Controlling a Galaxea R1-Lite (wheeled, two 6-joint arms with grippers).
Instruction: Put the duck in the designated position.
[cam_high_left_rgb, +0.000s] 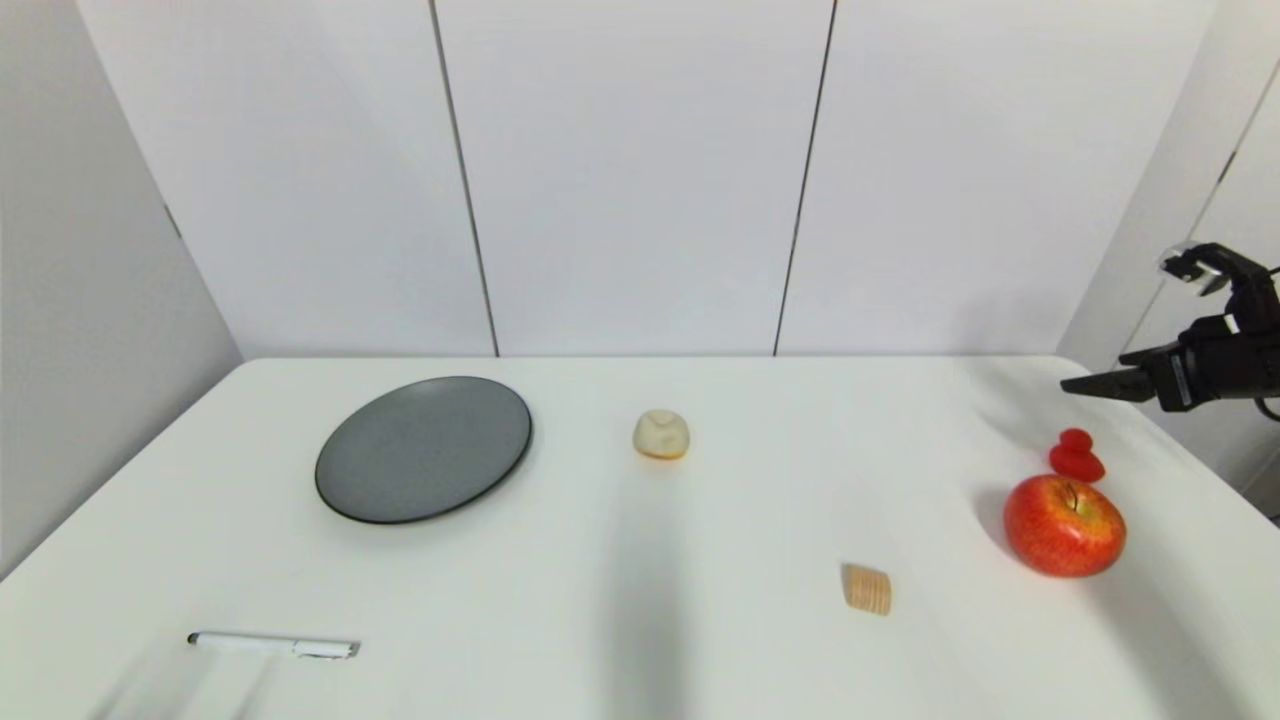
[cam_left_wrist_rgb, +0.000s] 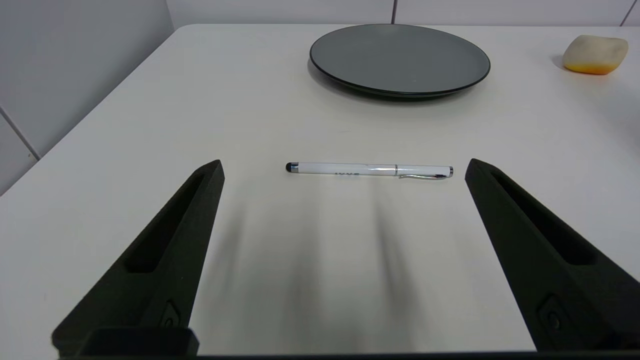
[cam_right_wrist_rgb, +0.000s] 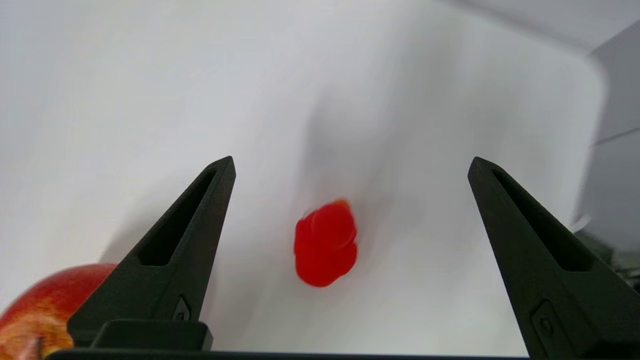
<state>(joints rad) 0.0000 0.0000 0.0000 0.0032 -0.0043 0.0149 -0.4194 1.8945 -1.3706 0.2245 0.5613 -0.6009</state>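
Observation:
The small red duck (cam_high_left_rgb: 1076, 457) sits on the white table at the far right, just behind the apple (cam_high_left_rgb: 1065, 525). My right gripper (cam_high_left_rgb: 1085, 384) hovers in the air above and slightly right of the duck, its fingers pointing left. In the right wrist view the duck (cam_right_wrist_rgb: 325, 243) lies on bare tabletop below and between the widely spread fingers (cam_right_wrist_rgb: 190, 235), so the right gripper (cam_right_wrist_rgb: 350, 162) is open and holds nothing. My left gripper (cam_left_wrist_rgb: 345, 167) is also open, low over the table's front left, with a white pen (cam_left_wrist_rgb: 369, 170) just beyond its tips. The designated position bears no mark.
A dark grey plate (cam_high_left_rgb: 423, 448) lies at the back left. A cream-coloured bun-like piece (cam_high_left_rgb: 661, 435) sits mid-table and a small ridged wooden block (cam_high_left_rgb: 867, 588) lies front right. The pen (cam_high_left_rgb: 273, 645) lies near the front left edge. The table's right edge runs close beside the duck.

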